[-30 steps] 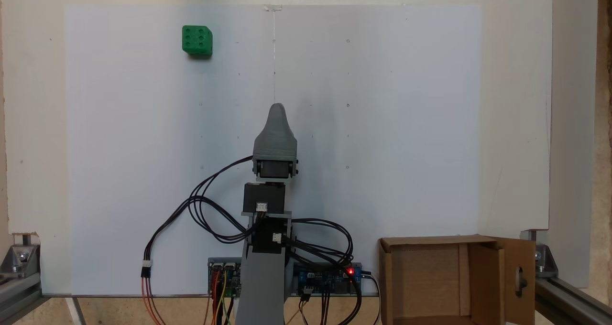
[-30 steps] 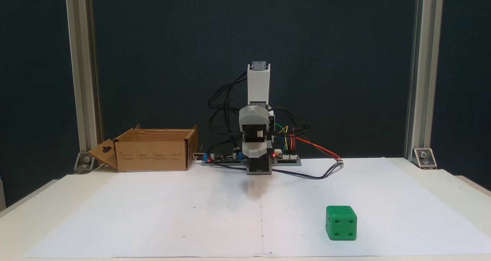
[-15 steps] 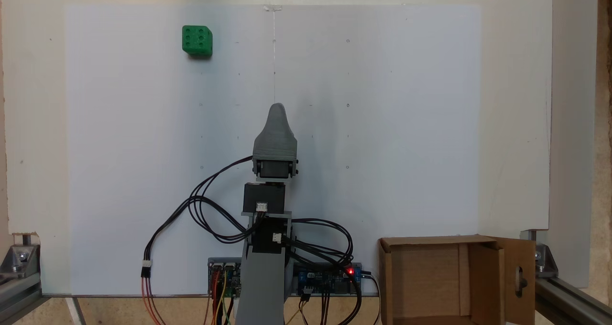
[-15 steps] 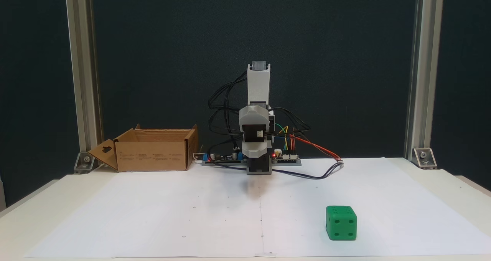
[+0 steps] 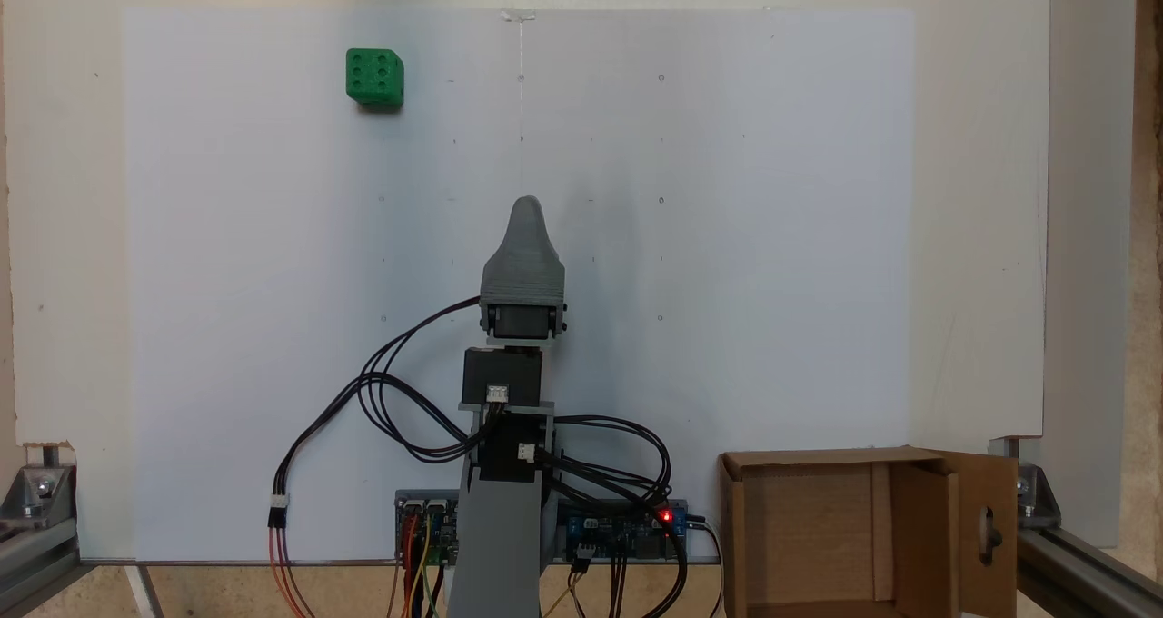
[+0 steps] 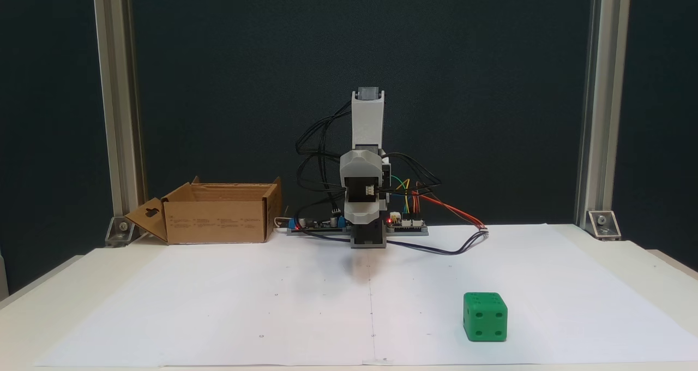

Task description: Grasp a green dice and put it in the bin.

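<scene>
The small bright green plastic dice (image 5: pixel 374 77) sits on the white paper sheet (image 5: pixel 727 236), well apart from the grey jaws, whose state I cannot tell; the brown cardboard box (image 6: pixel 215 221) stands well off to their other side.

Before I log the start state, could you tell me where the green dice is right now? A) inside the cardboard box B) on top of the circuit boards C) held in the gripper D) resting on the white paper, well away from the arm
D: the green dice sits alone on the white paper, far from the gripper and the bin.
</scene>
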Action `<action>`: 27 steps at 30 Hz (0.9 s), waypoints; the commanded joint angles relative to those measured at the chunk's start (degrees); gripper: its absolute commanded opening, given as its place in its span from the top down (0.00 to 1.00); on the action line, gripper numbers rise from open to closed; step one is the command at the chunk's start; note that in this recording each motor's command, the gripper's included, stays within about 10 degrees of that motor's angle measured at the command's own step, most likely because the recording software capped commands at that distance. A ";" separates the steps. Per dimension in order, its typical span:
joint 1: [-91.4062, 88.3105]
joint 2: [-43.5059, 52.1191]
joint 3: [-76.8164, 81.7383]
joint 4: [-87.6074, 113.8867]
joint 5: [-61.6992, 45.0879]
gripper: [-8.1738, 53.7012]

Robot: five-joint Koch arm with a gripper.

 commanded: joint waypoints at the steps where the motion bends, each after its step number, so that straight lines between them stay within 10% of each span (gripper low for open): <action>1: -0.09 6.06 2.90 -3.87 -2.11 0.14; 20: -0.35 5.89 1.14 -2.99 -2.37 0.16; 27: -1.14 5.80 -17.58 25.47 -2.37 0.16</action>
